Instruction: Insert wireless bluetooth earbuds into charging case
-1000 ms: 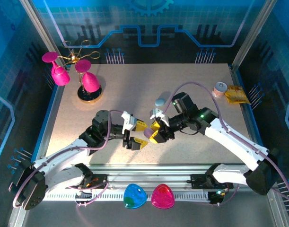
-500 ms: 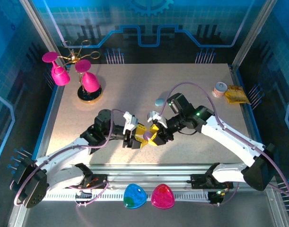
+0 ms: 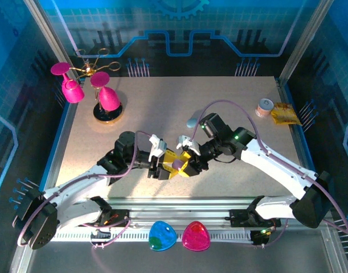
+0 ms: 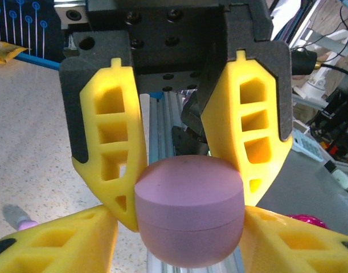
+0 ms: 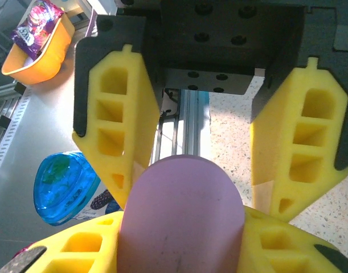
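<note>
- The stand of pink glasses (image 3: 107, 99) at the far left of the table (image 3: 162, 114) sits just where it was a second ago.
- The left gripper (image 3: 167, 165) has edged a little to the right. Its jaws, clearly wider a second ago, have drawn in. In the left wrist view its fingers (image 4: 60, 244) stand open on both sides of the purple case (image 3: 176, 165).
- The purple case is off the table near the front edge, held by the right of the two grippers, which have closed the gap between them.
- The right gripper (image 3: 185, 162) is clamped on the same case, its fingers (image 4: 114, 148) tight on the flanks, the grip no different from before. Its arm has shifted leftward and nearer the front.
- The pale blue case (image 3: 191, 121) lies on the table just behind the right arm, unmoved but more covered by the arm now.
- The small pot (image 3: 265, 107) and yellow packet (image 3: 285, 114) at the far right have not moved.
</note>
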